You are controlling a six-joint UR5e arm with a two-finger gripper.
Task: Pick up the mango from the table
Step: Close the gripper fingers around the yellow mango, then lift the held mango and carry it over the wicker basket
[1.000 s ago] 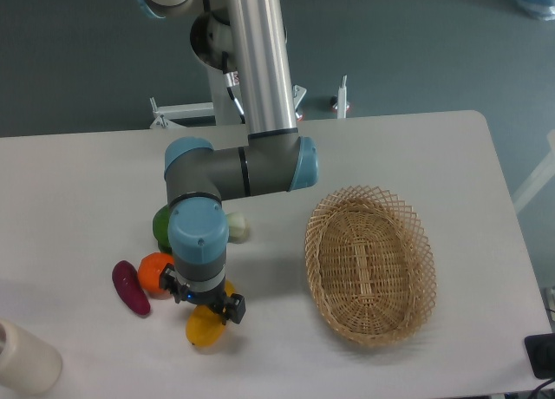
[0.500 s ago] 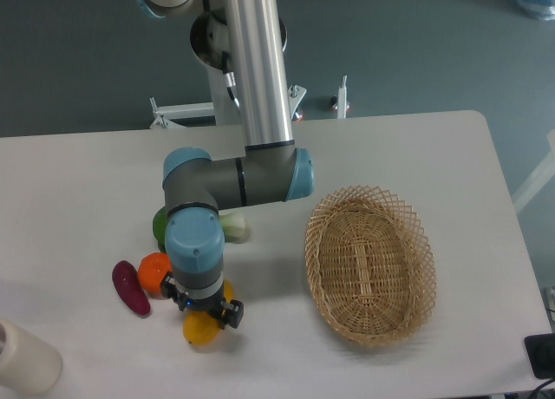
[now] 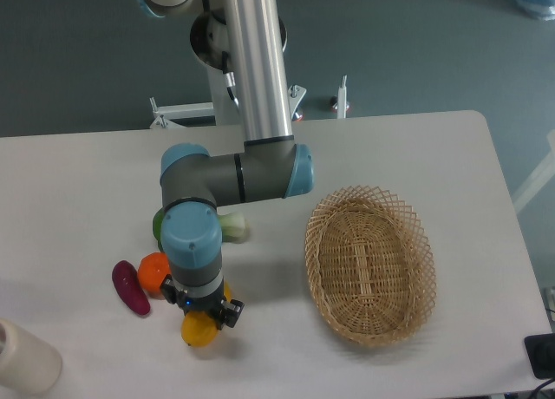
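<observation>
Camera view, lower left: gripper point(image 3: 202, 310) down over mango point(image 3: 198, 329) on table point(image 3: 364, 147), finger state hidden, cannot tell.

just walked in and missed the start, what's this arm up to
The arm has its claw down over the mango near the front of the white table. Whether it has gripped the fruit cannot be told from above. An orange and an eggplant lie to the left; a wicker basket sits empty to the right.
</observation>
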